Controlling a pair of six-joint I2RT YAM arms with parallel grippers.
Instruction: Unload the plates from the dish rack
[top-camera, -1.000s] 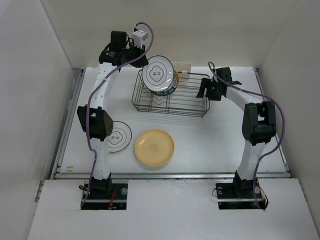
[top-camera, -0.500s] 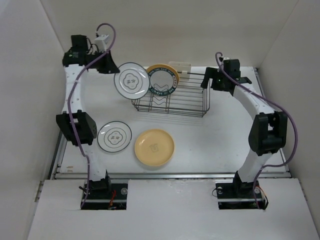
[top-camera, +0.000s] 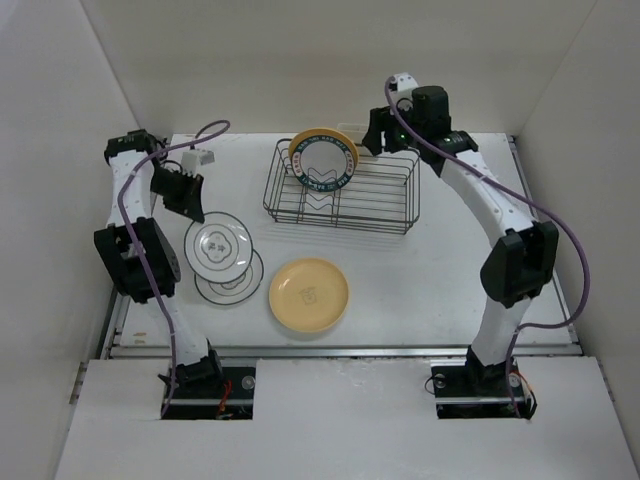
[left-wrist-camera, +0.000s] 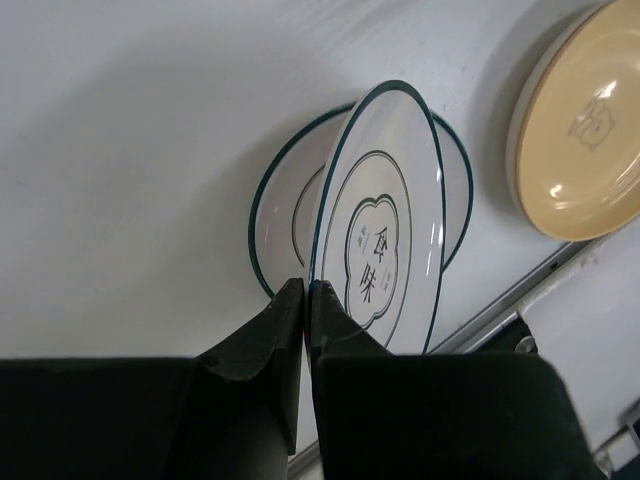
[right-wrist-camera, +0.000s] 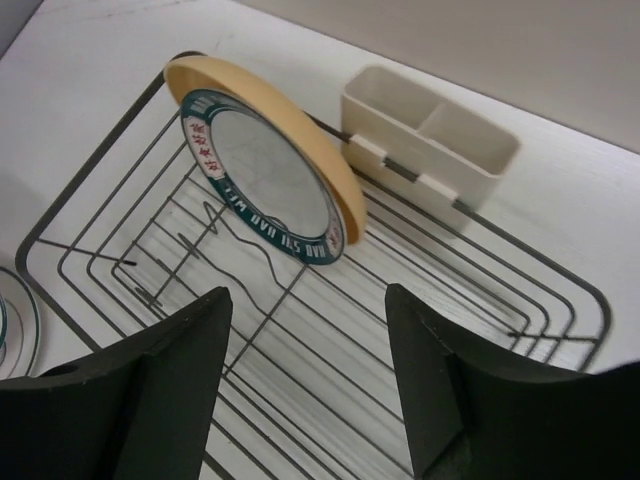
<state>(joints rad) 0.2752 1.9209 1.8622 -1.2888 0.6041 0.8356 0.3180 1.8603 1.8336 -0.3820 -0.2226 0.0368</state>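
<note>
The dark wire dish rack stands at the back of the table. Two plates lean upright at its left end, one with a broad dark-green patterned rim and a yellow-orange one behind it; they also show in the right wrist view. My left gripper is shut on the rim of a white thin-rimmed plate, held tilted just above a similar plate lying on the table. The left wrist view shows the held plate over the lower one. A cream plate lies flat nearby. My right gripper is open and empty above the rack.
A white two-compartment block hangs on the rack's back side. White walls enclose the table on the left, back and right. A metal rail runs along the table's near edge.
My left arm carried the white thin-rimmed plate from beside the rack down and left, over the plate lying on the table. My right arm rose and swung left over the rack's back.
</note>
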